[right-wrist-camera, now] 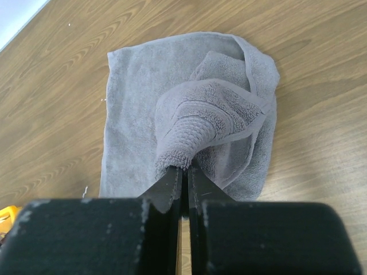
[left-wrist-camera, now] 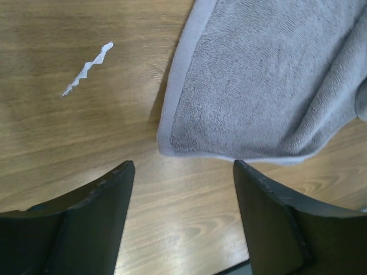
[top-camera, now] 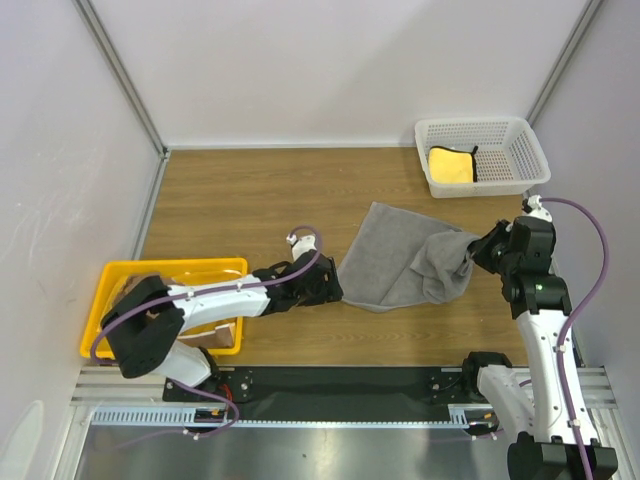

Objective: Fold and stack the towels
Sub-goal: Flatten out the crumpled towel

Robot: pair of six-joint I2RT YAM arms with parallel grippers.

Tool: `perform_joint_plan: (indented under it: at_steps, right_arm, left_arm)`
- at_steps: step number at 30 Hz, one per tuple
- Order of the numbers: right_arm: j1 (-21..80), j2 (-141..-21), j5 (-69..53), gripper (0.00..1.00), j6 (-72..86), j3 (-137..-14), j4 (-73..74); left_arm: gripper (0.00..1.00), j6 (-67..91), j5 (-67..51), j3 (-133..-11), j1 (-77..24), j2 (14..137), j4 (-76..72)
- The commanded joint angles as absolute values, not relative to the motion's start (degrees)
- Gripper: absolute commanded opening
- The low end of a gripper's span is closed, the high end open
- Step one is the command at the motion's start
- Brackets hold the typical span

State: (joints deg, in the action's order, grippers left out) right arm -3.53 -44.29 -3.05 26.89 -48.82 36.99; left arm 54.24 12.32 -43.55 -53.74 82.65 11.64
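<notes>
A grey towel (top-camera: 400, 265) lies partly spread in the middle of the wooden table. Its right corner is bunched and lifted, and my right gripper (top-camera: 470, 255) is shut on it. The right wrist view shows the grey towel (right-wrist-camera: 137, 97) pinched as a thick fold between the jaws of the right gripper (right-wrist-camera: 184, 169). My left gripper (top-camera: 335, 290) stands open just off the towel's near left corner. In the left wrist view the left gripper (left-wrist-camera: 182, 164) has only bare wood between its fingers, with the grey towel (left-wrist-camera: 258, 86) just beyond. A yellow towel (top-camera: 450, 165) lies in the basket.
A white mesh basket (top-camera: 520, 135) stands at the back right corner. A yellow plastic tray (top-camera: 170, 268) sits at the near left, with a brownish thing in it mostly hidden under my left arm. A small white scrap (left-wrist-camera: 89, 67) lies on the wood.
</notes>
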Motion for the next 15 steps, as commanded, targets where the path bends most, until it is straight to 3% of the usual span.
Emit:
perform_joint_plan:
  at_steps: [1,6,9,12,13,15]
  right_arm:
    - [-3.78,-43.24,-3.86,0.0,26.02,-48.78,34.19]
    - [-3.78,-43.5,-3.69,0.0,25.75,-49.39,34.28]
    - [-3.78,-43.68,-3.69,0.0,25.75,-49.39,34.28]
    - [-3.78,-44.21,-3.78,0.0,25.93,-49.48,34.01]
    - [-3.78,-44.21,-3.87,0.0,25.93,-49.66,33.84]
    - [-3.78,-44.47,-4.04,0.0,26.1,-50.01,33.66]
  left_arm:
    - [0.73,58.36,14.94,-42.54,-54.23,84.9,6.16]
    - [0.64,59.06,15.64,-43.15,-54.23,87.8,3.96]
    - [0.54,59.24,15.47,-43.15,-54.23,89.21,2.99]
    - [0.39,58.98,15.99,-43.24,-54.23,89.82,2.2]
    - [0.25,58.8,16.34,-43.42,-54.05,89.74,2.28]
    - [0.09,57.4,17.92,-44.2,-53.7,88.69,3.25]
